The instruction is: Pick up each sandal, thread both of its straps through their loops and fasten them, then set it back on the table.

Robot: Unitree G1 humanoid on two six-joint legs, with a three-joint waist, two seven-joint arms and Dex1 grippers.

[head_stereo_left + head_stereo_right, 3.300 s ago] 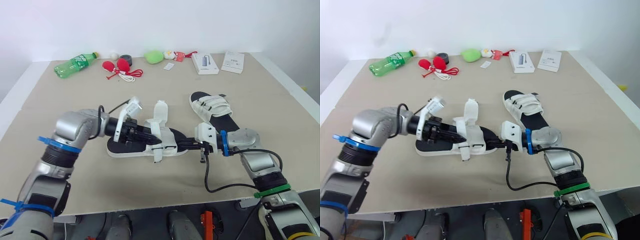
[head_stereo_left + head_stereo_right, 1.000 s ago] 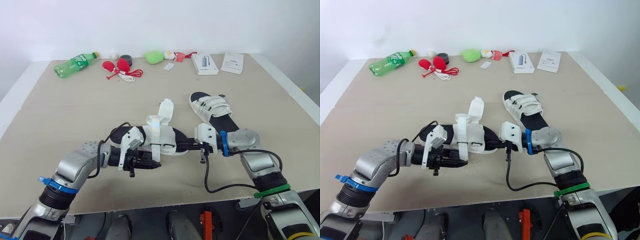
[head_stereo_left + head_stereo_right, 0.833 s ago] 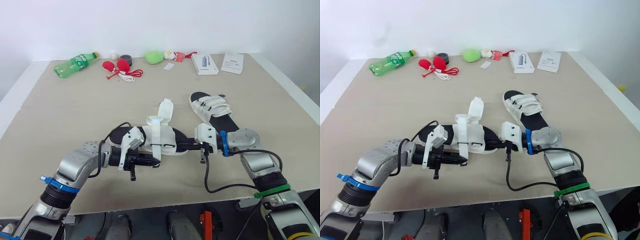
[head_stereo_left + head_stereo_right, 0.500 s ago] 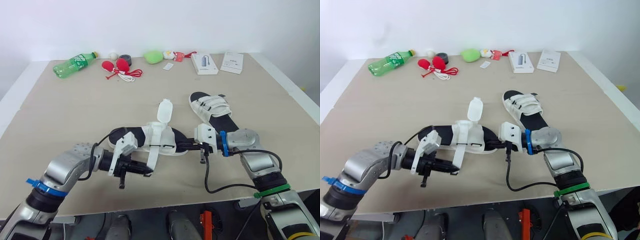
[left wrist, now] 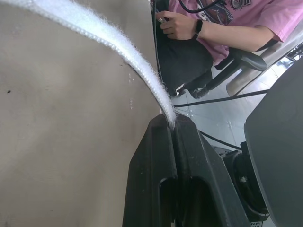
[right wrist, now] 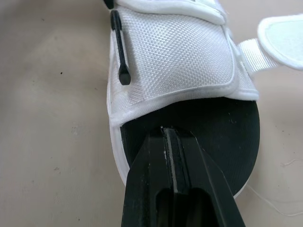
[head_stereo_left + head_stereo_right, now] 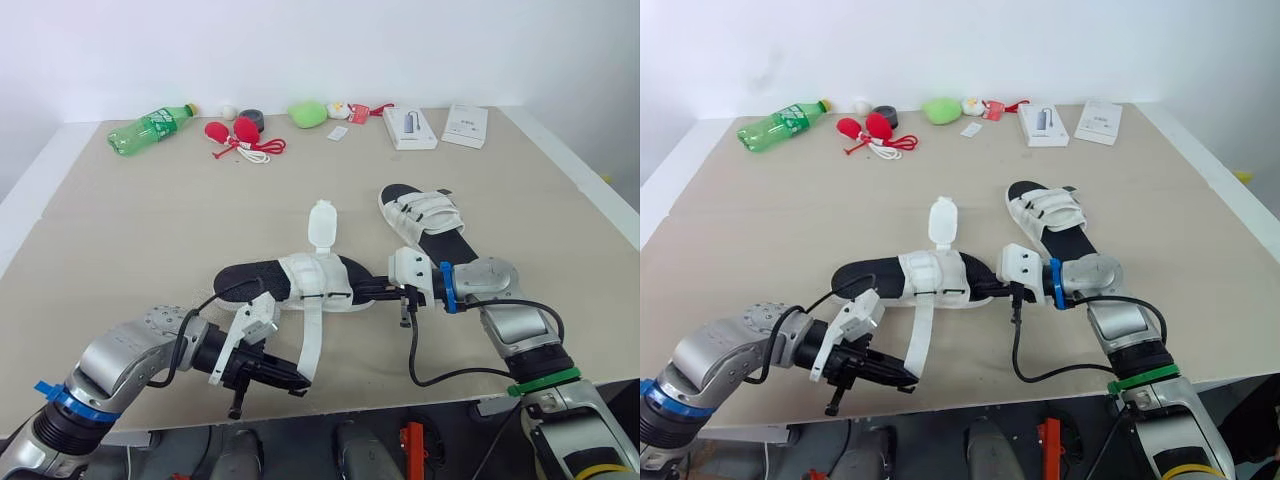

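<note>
Table [image 7: 150, 220]: beige board top.
Left claw [image 7: 300, 378]: pinching white fabric strap [image 7: 312, 335], near front edge.
Right claw [image 7: 362, 292]: shut, pressing down on black-soled white sandal [image 7: 290, 280].

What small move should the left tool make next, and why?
Probably open and let go of the strap. The left tool is shut on the strap's tip, drawn toward the near edge of the table, seemingly through its loop; the right tool rests at the toe end. The second strap stands open.
</note>
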